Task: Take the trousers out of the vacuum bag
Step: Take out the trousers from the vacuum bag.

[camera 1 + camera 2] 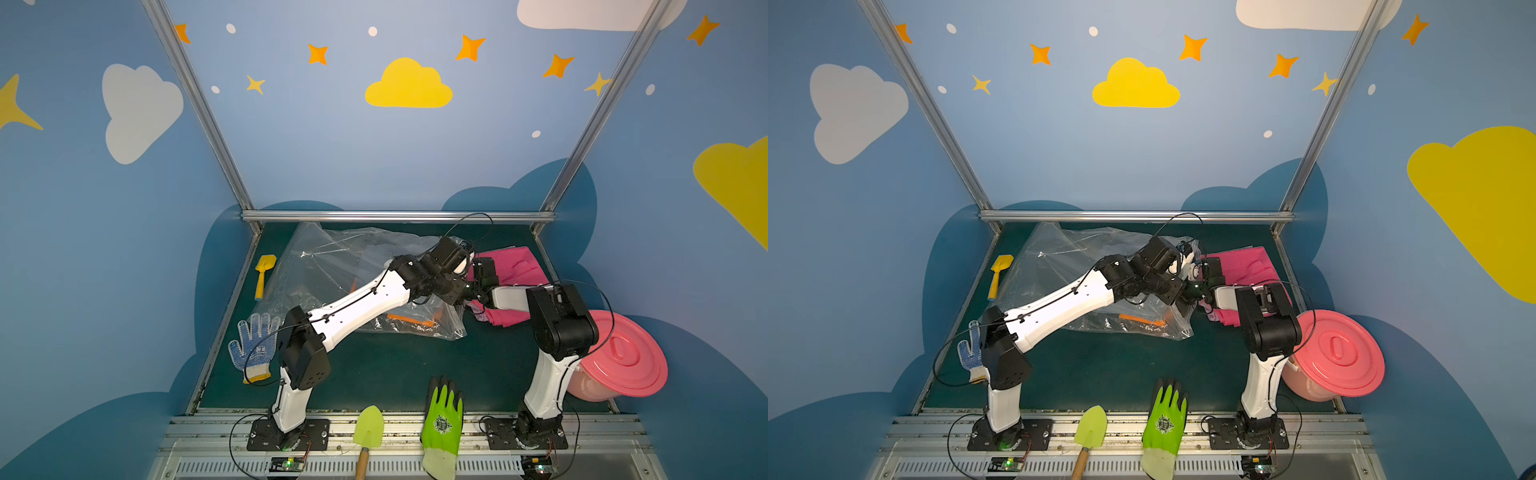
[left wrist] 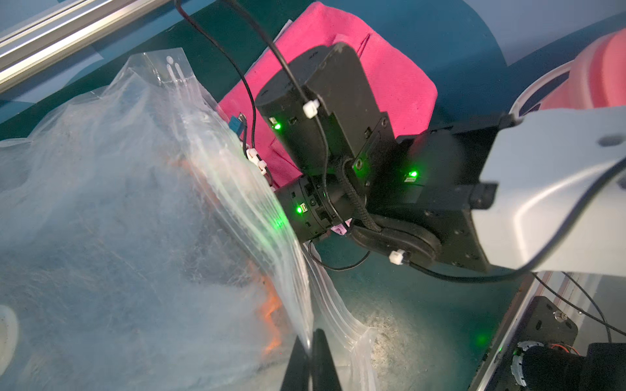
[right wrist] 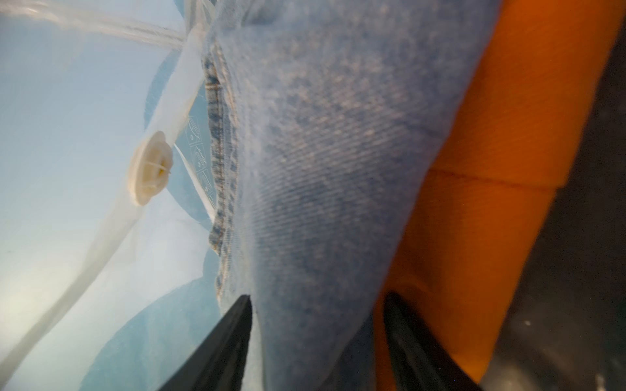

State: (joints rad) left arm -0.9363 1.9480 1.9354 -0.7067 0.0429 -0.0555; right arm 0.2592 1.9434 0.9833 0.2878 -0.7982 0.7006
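Note:
The clear vacuum bag (image 1: 332, 270) lies at the back of the mat, its mouth toward the right. My left gripper (image 2: 310, 333) is shut on the bag's upper zip edge (image 2: 237, 189) and holds it up. My right gripper (image 3: 318, 298) reaches inside the bag and is open, its fingers astride a fold of the light blue denim trousers (image 3: 338, 152). Orange trousers (image 3: 491, 135) lie against the denim and show through the plastic (image 1: 411, 320). The white valve (image 3: 150, 167) sits on the bag wall. Hot pink trousers (image 1: 519, 266) lie outside, right of the bag. A lilac edge (image 2: 339, 230) peeks from under the right wrist.
A yellow toy shovel (image 1: 264, 274) and a blue-dotted white glove (image 1: 253, 349) lie along the left edge. A green glove (image 1: 442, 419) and a green trowel (image 1: 368, 428) rest at the front rail. A pink lidded bucket (image 1: 623, 357) stands at the right, behind the right arm.

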